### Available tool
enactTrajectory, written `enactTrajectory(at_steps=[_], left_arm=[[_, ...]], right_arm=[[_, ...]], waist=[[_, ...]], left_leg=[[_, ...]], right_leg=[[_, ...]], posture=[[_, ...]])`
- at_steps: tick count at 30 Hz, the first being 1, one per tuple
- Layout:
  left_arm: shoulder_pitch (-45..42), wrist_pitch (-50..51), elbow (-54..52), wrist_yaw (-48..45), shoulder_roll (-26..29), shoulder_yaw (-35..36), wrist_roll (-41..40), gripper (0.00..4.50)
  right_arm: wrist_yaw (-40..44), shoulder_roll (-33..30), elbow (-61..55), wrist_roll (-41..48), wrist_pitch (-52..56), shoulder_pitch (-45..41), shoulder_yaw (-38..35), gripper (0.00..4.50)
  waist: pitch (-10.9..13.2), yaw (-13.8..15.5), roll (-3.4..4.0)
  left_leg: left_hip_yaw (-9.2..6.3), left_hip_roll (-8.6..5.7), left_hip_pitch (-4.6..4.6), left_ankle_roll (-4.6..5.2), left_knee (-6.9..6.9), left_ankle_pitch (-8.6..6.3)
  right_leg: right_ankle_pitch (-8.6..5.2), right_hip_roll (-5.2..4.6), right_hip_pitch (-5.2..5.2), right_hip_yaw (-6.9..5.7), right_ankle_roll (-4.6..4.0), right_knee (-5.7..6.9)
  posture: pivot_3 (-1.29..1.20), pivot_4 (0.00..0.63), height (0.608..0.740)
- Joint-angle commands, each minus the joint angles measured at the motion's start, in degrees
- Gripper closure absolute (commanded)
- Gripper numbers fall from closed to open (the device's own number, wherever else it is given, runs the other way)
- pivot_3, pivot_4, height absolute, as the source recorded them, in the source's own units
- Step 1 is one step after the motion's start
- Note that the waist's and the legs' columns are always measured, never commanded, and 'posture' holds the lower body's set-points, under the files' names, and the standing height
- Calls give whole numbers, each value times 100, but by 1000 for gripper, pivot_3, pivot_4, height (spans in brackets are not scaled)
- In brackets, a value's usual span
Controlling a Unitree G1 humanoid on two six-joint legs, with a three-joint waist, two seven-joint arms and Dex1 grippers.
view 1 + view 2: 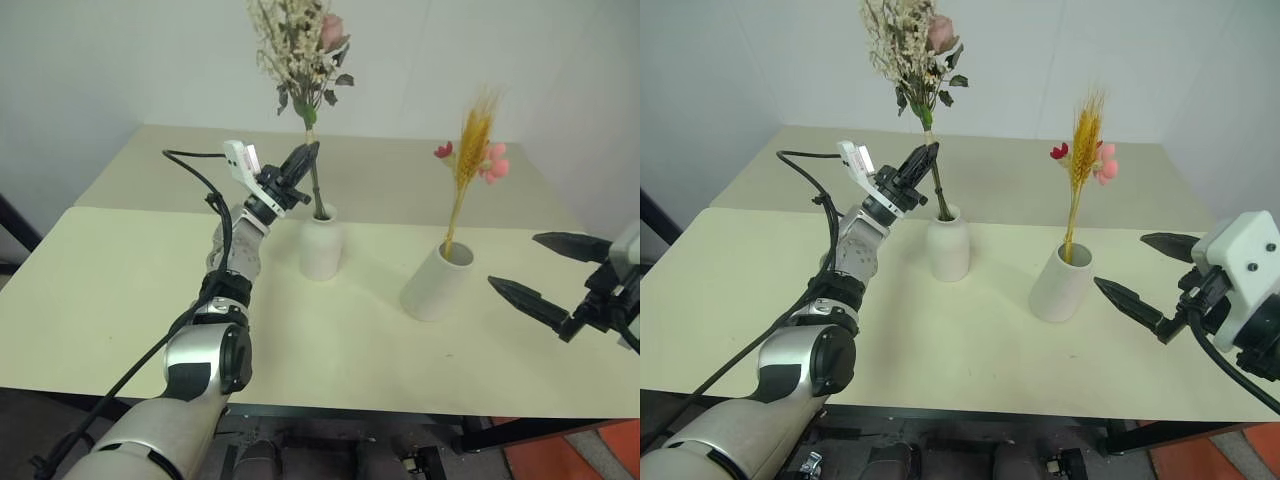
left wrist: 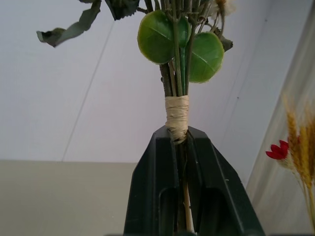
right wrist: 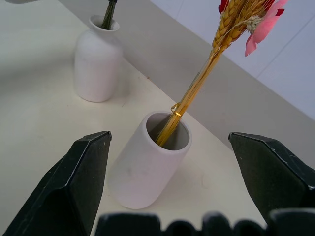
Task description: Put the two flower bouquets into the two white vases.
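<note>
Bouquets (image 1: 300, 45) upright in both white vases (image 1: 321, 243)

A: Bushy bouquet (image 1: 300, 50): cream sprigs, green leaves, pink rose. Plume bouquet (image 1: 472, 150): yellow, pink-red blossoms.

B: Bottle vase (image 1: 321, 243), cylinder vase (image 1: 436, 283): plain matte white. Table (image 1: 120, 290): pale cream.
</note>
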Motion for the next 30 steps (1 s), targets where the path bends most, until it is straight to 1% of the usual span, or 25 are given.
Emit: enactTrajectory(at_steps=[1, 3, 6, 11, 13, 23, 25, 26, 30], left_arm=[[-333, -13, 114, 176, -29, 103, -51, 4466], [-391, -36, 187, 219, -32, 149, -61, 4466], [-371, -72, 182, 36, 1, 64, 53, 4466], [-126, -47, -281, -818, 25, -218, 105, 4466], [-23, -30, -447, -1017, 32, -326, 129, 4466], [425, -339, -836, -1057, 180, -676, 470, 4466], [480, -322, -872, -1146, 210, -708, 472, 3744], [497, -274, -915, -1195, 217, -703, 431, 3513], [565, -258, -1083, -1186, 297, -770, 487, 2254]], right_arm=[[-42, -23, 1, -100, -164, -70, -63, 0], [-34, -14, 1, -126, -165, -70, -60, 0], [-27, -19, -36, -132, -139, -55, -74, 0], [-14, -33, -46, -115, -134, -65, -66, 0], [-8, -36, -37, -133, -145, -63, -38, 0], [44, -52, 25, -195, -191, -90, 75, 0], [52, -49, 33, -200, -197, -98, 87, 0], [59, -49, 41, -207, -202, -101, 92, 0], [82, -50, 56, -235, -199, -99, 90, 0]], waist=[[0, 0, 0], [0, 0, 0], [0, -1, 0], [0, 1, 0], [0, -2, 0], [0, -4, 0], [0, -2, 0], [0, 0, 0], [0, 0, 0]], left_leg=[[0, 0, 0, 0, 0, 0], [0, 0, 0, 0, 0, 0], [0, 0, 0, 0, 0, 0], [0, 0, 0, 0, -1, 0], [1, 0, 0, 0, -1, 0], [0, 1, 0, 0, -2, 0], [0, 0, 1, 0, -2, 0], [0, 0, 1, 0, -2, 0], [0, 1, 0, 0, -2, 0]], right_leg=[[0, 0, 1, 0, 0, 0], [0, 0, 0, 0, 0, 0], [0, 0, -1, 0, 0, 0], [0, 0, -1, 0, 0, 0], [0, 0, 0, 0, -1, -1], [0, 0, -1, 1, -1, 0], [0, 0, 0, 1, 0, 0], [0, 0, 0, 1, 0, 0], [0, 0, 0, 0, -1, 0]], posture=[[0, 150, 740], [0, 150, 740], [0, 150, 740], [0, 150, 740], [0, 150, 740], [0, 150, 740], [0, 150, 740], [0, 150, 740], [0, 150, 740]])
